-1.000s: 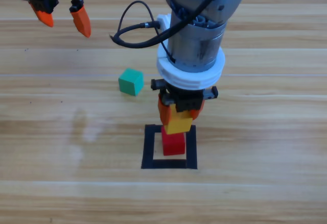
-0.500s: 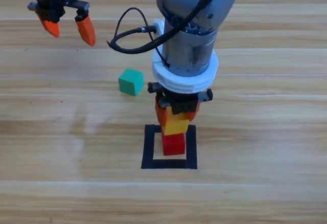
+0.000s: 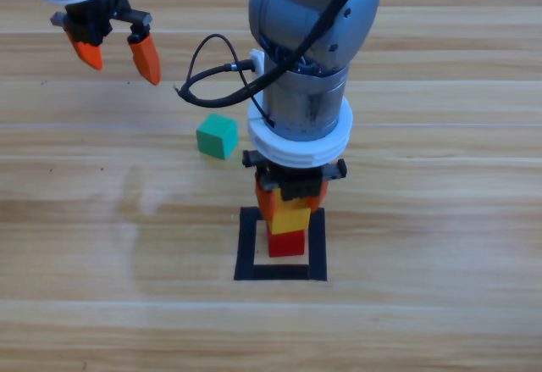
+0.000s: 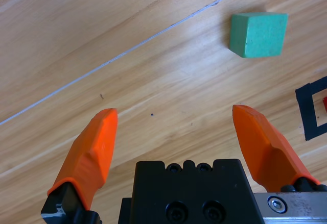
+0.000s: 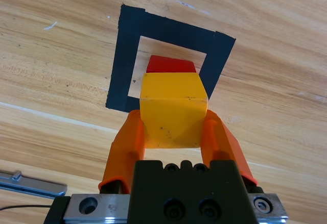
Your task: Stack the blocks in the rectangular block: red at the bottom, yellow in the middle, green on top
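Observation:
The red cube (image 3: 287, 243) (image 5: 171, 64) stands inside the black tape rectangle (image 3: 246, 247) (image 5: 124, 60). My right gripper (image 3: 290, 207) (image 5: 172, 127) is shut on the yellow cube (image 3: 290, 219) (image 5: 172, 109), which hangs right over the red one; whether the two cubes touch, I cannot tell. The teal-green cube (image 3: 217, 136) (image 4: 257, 33) lies on the wood up and left of the rectangle. Far up at the left, my left gripper (image 3: 115, 50) (image 4: 179, 132) hangs open over bare wood, well away from the green cube.
A black cable (image 3: 212, 71) loops out from the right arm's left side, above the green cube. The right arm's thick grey body (image 3: 309, 41) covers the table behind the rectangle. Bare wood lies around the rectangle.
My right gripper has come down and slightly left with the yellow cube, closing onto the red cube. My left gripper has drifted a little right and down.

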Controlling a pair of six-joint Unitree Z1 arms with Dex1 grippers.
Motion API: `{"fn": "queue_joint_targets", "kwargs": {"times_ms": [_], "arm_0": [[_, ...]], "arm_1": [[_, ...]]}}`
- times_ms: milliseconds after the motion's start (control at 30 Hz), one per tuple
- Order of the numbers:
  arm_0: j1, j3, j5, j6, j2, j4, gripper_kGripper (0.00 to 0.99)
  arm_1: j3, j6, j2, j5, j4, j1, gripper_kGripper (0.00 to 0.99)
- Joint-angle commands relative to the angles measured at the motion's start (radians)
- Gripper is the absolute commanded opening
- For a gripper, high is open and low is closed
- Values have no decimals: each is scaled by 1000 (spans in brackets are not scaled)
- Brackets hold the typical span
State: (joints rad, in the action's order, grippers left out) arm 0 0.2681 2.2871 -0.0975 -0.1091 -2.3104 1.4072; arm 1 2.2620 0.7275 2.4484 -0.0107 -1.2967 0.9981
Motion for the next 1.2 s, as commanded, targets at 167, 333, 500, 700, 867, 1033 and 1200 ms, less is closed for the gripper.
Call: {"fn": "queue_joint_targets", "kwargs": {"times_ms": [167,333,500,700,867,1033,1200], "arm_0": [[-15,-3,-13,-15,-55,2,953],[-14,14,-19,-4,-49,2,977],[39,61,-18,57,-69,4,979],[128,95,21,146,-122,4,976],[201,106,47,221,-178,4,960],[244,121,67,278,-202,4,963],[253,134,87,316,-233,4,963]], "arm_1": [[143,-2,55,-37,-111,24,990],[151,-74,-117,-86,-142,20,990],[63,-240,-287,-60,-116,-44,990],[-915,-484,-822,393,744,-289,986],[-1153,-744,-997,431,872,-292,983],[-1156,-878,-936,433,797,-292,983],[-1145,-925,-897,459,771,-292,986]]}}
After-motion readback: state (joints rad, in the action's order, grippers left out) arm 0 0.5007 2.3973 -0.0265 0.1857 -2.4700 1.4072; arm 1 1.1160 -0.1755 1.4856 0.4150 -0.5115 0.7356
